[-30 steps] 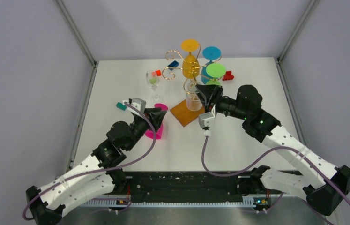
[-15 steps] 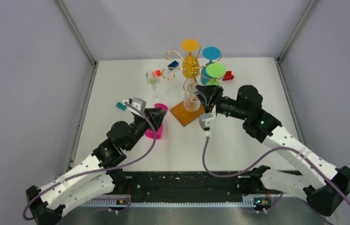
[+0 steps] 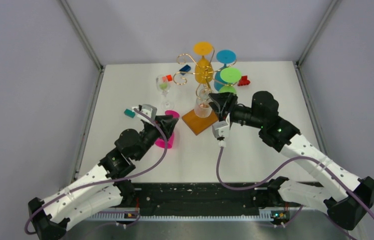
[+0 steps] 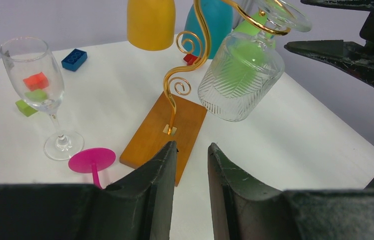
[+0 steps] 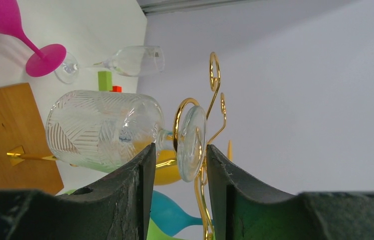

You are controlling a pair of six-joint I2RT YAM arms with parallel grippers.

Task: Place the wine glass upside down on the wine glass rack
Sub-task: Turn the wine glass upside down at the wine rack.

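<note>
While the right gripper (image 5: 179, 148) sits with its jaws parted, I see the foot of the wine glass (image 5: 99, 130) edge-on in the gap, and the jaws stand wider than that foot. They are not pinching it. From the left wrist camera the same black fingers (image 4: 335, 50) stand off to the side of the glass, so I read this hand as open and empty.

The glass hangs on the wine glass rack (image 4: 170, 107), its foot caught in one of the gold wire curls at the top. It is upside down, foot high and rim low. Its long axis is tilted off vertical, with the mouth slanting down and toward my left arm. The patterned bowl hangs free above the table (image 4: 285, 150), just beside the rack's wooden base (image 5: 4, 135), and I see no contact with either.

A yellow glass (image 4: 150, 22), a teal glass (image 4: 220, 20) and a green glass (image 3: 230, 75) hang on the other arms.

The left gripper (image 4: 192, 146) hovers well above the table near the base, with a narrow gap between its fingers and nothing in it. A pink glass (image 4: 92, 160) shows its foot just ahead, and its stem runs out of sight behind one finger. Beyond that a clear stemmed glass (image 4: 37, 85) stands upright, and a blue brick (image 4: 74, 59) lies behind it.
</note>
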